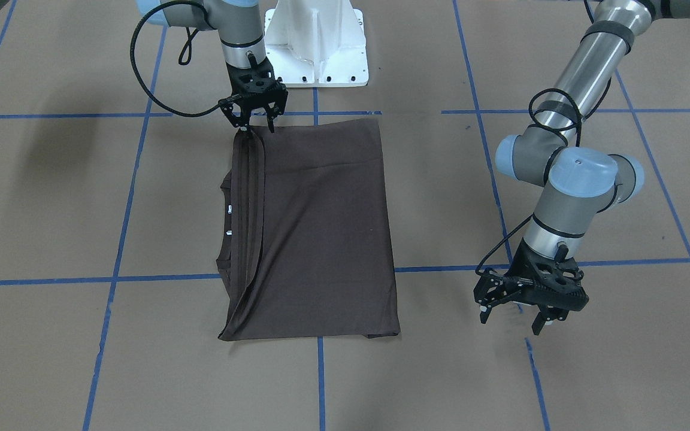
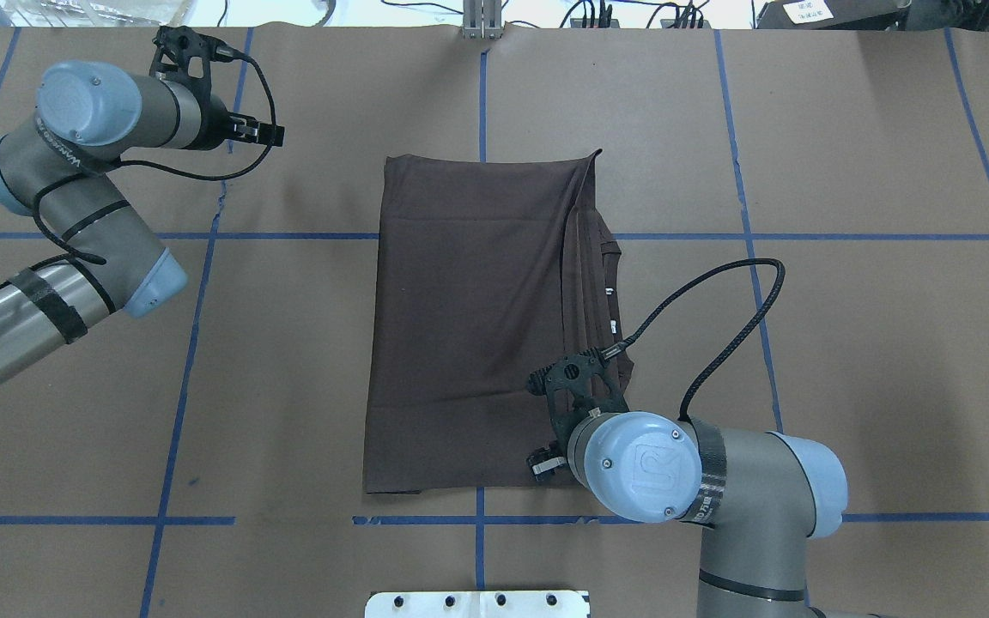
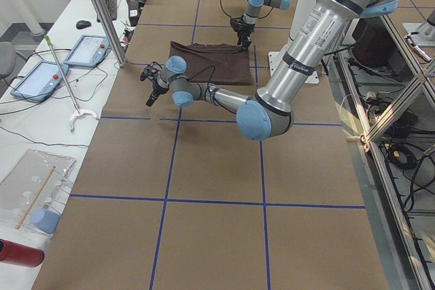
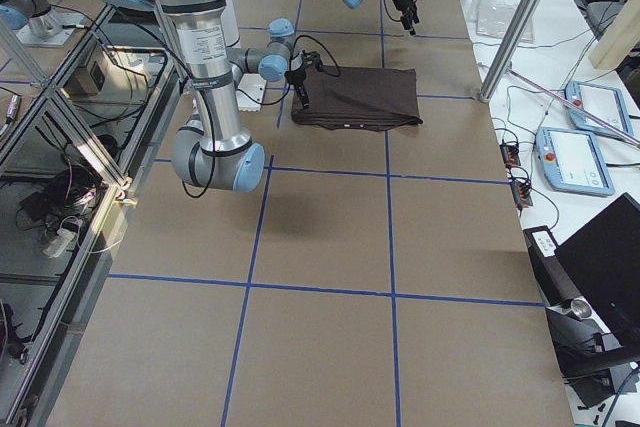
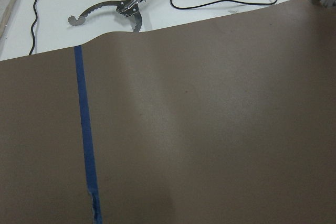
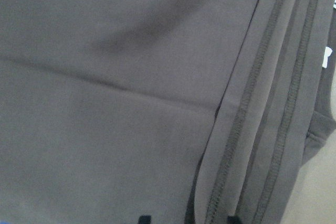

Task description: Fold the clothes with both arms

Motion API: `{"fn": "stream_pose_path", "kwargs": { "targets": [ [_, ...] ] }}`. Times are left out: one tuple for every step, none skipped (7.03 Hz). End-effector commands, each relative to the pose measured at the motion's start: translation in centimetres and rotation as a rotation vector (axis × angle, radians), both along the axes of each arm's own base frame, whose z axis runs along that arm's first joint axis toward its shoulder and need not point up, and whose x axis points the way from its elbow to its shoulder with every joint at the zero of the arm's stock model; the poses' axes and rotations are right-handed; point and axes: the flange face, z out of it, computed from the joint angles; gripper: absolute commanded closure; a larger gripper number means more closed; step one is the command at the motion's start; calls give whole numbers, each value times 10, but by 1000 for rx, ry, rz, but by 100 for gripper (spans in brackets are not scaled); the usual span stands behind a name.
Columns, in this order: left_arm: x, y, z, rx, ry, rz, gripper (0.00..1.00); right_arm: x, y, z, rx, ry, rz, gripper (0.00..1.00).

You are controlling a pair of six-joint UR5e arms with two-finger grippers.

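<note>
Right black two-finger gripper (image 1: 257, 127): at robot-side corner of dark grey-brown thin-knit T-shirt (image 1: 321, 221), jaws apart astride stacked hems, holding nothing. T-shirt: folded oblong, mid brown paper-covered table (image 1: 51, 197). Left black two-finger gripper (image 1: 511, 325): far side, spread wide, empty, well apart from T-shirt. Likely risk: right pinch catches top layers only, or lifts alone; stack slides, fold skews.
</note>
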Motion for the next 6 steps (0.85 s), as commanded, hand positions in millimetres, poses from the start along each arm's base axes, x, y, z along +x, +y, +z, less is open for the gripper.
{"fn": "stream_pose_path", "kwargs": {
  "targets": [
    [0,0,0,0,0,0,0,-1,2,7,-13,3,-27,60],
    [-1,0,2,-1,-2,-2,0,0,2,9,-15,5,-27,66],
    [-1,0,2,-1,-2,-2,0,0,1,8,-19,6,-29,81],
    [-1,0,2,-1,-2,-2,0,1,1,9,-19,8,-28,95],
    [0,0,2,-2,-3,-2,0,3,0,13,-21,17,-23,100],
    [0,0,2,-2,-3,-2,0,7,0,20,-19,25,-11,100]
  ]
}}
